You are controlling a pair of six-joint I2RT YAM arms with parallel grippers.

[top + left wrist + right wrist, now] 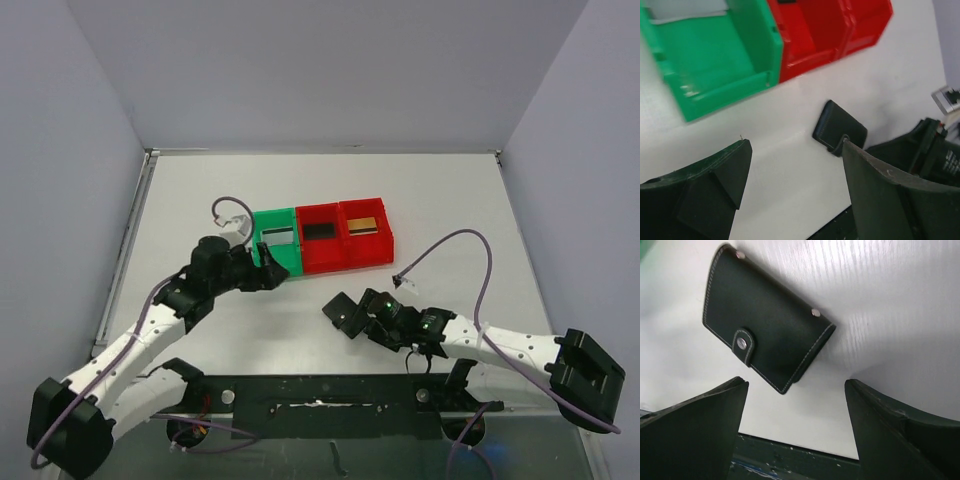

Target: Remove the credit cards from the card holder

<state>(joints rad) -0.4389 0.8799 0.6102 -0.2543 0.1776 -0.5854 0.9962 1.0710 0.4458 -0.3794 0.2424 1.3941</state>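
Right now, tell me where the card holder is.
In the right wrist view the card holder lies closed on the table, just ahead of the open right gripper, on the arms' side of the red bins.

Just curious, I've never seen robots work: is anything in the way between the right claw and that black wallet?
Nothing visible. The wallet lies closed and flat on the table, and the right gripper, jaws open, faces it with only bare table between.

The left tool [796, 144] hides one corner of the card holder [837, 126]; the green bin [715, 65] is cut off at top.
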